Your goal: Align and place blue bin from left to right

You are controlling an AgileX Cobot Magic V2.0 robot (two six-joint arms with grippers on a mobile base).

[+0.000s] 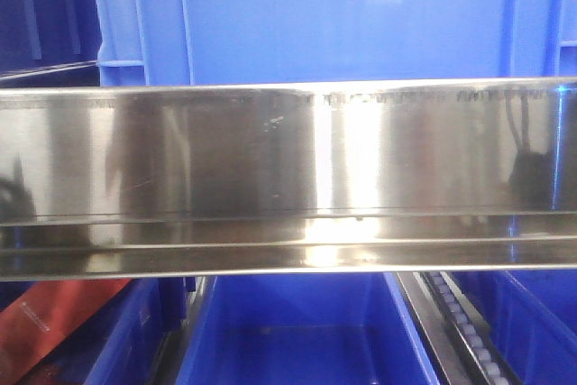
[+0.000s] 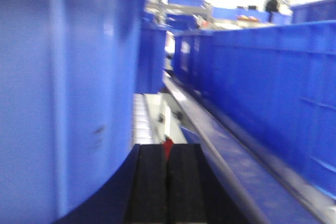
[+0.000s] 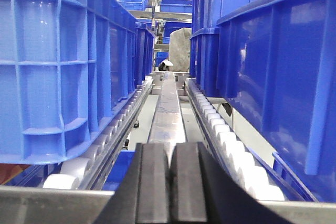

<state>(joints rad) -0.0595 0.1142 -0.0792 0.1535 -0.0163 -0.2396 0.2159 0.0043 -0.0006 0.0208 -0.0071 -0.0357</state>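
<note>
The blue bin [image 1: 343,15] fills the top of the front view, standing behind a shiny steel rail [image 1: 288,169]. No gripper shows in that view. In the blurred left wrist view a blue bin wall [image 2: 63,93] looms close on the left, and my left gripper [image 2: 167,148] is shut and holds nothing just to the right of that wall. My right gripper [image 3: 171,148] is also shut with nothing in it, low between a ribbed blue bin [image 3: 63,66] on the left and stacked blue bins [image 3: 262,56] on the right, over a steel front bar.
White roller tracks [image 3: 220,129] run under the bins on both sides of a central metal strip [image 3: 168,103]. A long row of blue bins [image 2: 262,93] lines the right of the left wrist view. Lower-level blue bins [image 1: 297,331] and a red object [image 1: 45,322] sit below the rail.
</note>
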